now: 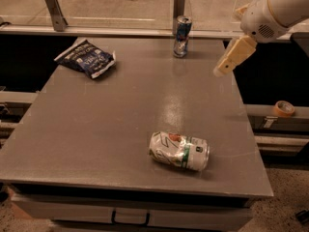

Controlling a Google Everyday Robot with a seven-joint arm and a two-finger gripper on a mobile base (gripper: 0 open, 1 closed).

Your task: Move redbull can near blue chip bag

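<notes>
The redbull can [182, 36] stands upright at the far edge of the grey bench [96, 129], its silver top up. Well to the left of that can, and a little nearer to me, the blue chip bag [87, 58] lies flat and crinkled. Well in front of the can, a white and green can [179, 151] lies on its side. The robot's hand [221, 70] hangs in the air to the right of the redbull can, clearly apart from it, over the bench's right edge and angled down-left. The hand is open. It carries nothing. Further right of the can, off the bench, sits a roll of tape [283, 108].
</notes>
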